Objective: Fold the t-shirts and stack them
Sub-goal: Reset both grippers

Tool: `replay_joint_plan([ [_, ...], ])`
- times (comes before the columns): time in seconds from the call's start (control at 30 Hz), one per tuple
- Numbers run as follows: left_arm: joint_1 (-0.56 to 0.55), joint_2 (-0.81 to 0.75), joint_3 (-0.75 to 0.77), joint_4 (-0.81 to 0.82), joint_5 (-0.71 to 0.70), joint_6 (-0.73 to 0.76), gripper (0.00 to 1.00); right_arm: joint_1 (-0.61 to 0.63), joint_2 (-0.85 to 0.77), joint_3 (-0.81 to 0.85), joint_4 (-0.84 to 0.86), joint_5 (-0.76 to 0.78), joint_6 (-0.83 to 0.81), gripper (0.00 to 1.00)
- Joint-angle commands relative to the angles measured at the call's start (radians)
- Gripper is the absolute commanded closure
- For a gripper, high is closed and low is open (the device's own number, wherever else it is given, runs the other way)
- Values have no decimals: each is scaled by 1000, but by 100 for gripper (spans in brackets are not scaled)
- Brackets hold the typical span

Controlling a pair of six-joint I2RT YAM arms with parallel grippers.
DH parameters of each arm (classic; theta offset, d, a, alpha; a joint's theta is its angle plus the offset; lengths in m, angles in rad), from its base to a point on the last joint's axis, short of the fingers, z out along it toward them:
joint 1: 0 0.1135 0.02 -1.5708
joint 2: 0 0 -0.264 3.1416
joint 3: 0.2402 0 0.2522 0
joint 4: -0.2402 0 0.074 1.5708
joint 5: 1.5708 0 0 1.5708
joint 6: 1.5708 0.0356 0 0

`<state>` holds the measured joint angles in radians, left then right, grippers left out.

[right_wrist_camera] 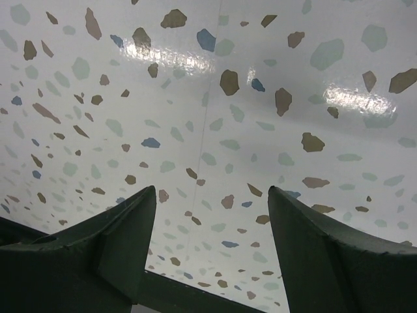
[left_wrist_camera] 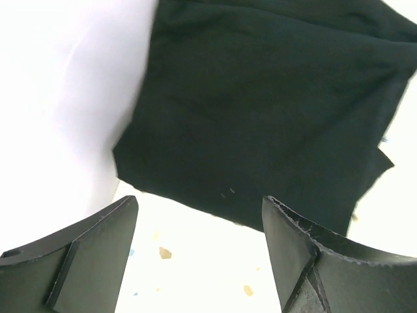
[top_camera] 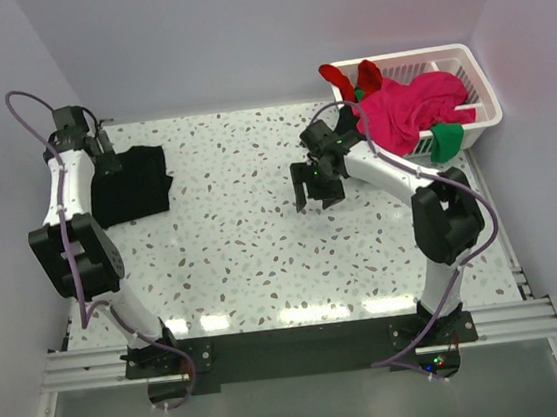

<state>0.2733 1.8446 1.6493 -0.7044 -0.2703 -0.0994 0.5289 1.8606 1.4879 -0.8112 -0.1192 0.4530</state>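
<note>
The tabletop (top_camera: 264, 260) has the basket (top_camera: 485, 94) at its far right corner. A magenta shirt (top_camera: 408, 108) is heaped on top in there, with a red shirt (top_camera: 364, 76) and a green shirt (top_camera: 447, 139) spilling over the rim. The black shirt (top_camera: 133, 185) lies folded into a compact block at the far left, near the wall, and I take that spot as the base of the stack. My left fingers (left_wrist_camera: 98, 254) stand wide apart at its edge with nothing between them, so I judge the step in hand to be getting clear of the fold without spoiling it. I would lift straight up before swinging away, because a sideways drag could catch the loose corner that sticks out and pull the layers open. My right fingers (right_wrist_camera: 117, 241) are spread too, empty, over bare tabletop just short of the basket. For the next fetch I would send them to the top of the magenta heap, pinch a single layer, and raise it slowly so the red and green ones don't come out with it.
</note>
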Motion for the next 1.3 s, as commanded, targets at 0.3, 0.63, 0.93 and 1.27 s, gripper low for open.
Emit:
replay_joint_plan([
  [0.3, -262, -346, -342, 195, 65, -112, 17, -1, -193, -135, 102, 35, 42, 27],
  [0.63, -545, -639, -663, 316, 118, -269, 14, -1, -371, -348, 198, 91, 67, 26],
  [0.93, -615, -775, -821, 330, 209, -330, 8, -3, -543, -494, 311, 141, 85, 24],
  [1.27, -614, -916, -936, 370, 246, -393, 4, -1, -650, -563, 380, 139, 70, 22],
])
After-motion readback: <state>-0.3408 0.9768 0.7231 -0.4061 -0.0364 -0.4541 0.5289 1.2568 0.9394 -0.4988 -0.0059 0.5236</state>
